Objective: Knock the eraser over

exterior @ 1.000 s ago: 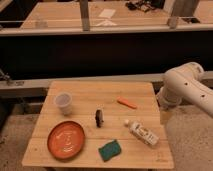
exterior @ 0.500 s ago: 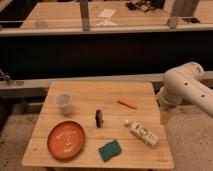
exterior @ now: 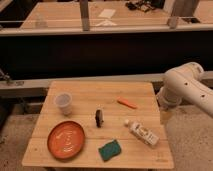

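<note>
Wood-planked counter [exterior: 145, 90] had the smooth white arm [exterior: 187, 87] beside its right edge, the gripper [exterior: 165, 116] hanging off that edge; whether the jaws were spread could not be told. The round orange plate [exterior: 66, 140] and porous green sponge [exterior: 109, 149] lay at the front. The small black eraser [exterior: 99, 118] seemed to stand on end mid-counter, well apart from the gripper, so the approach looked not yet begun, and the next move would call for a leftward reach and a sideways push.
</note>
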`<move>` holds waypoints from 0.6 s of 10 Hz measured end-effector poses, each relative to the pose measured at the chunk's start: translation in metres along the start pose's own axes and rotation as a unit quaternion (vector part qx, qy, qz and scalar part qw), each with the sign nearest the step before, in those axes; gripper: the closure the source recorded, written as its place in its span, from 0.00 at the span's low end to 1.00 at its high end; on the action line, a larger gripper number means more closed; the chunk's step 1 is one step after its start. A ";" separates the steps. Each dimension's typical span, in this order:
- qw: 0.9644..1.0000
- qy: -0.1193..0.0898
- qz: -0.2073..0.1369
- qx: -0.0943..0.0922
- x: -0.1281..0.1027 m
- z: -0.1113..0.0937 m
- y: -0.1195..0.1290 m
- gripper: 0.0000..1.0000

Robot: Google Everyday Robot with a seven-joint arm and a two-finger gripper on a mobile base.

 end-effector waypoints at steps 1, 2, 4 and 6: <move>1.000 0.001 -0.003 0.000 -0.004 0.001 0.002 0.20; 1.000 0.002 -0.008 0.000 -0.013 0.002 0.002 0.20; 1.000 0.001 -0.026 0.001 -0.049 0.004 0.004 0.20; 0.999 0.003 -0.033 0.001 -0.057 0.006 0.006 0.20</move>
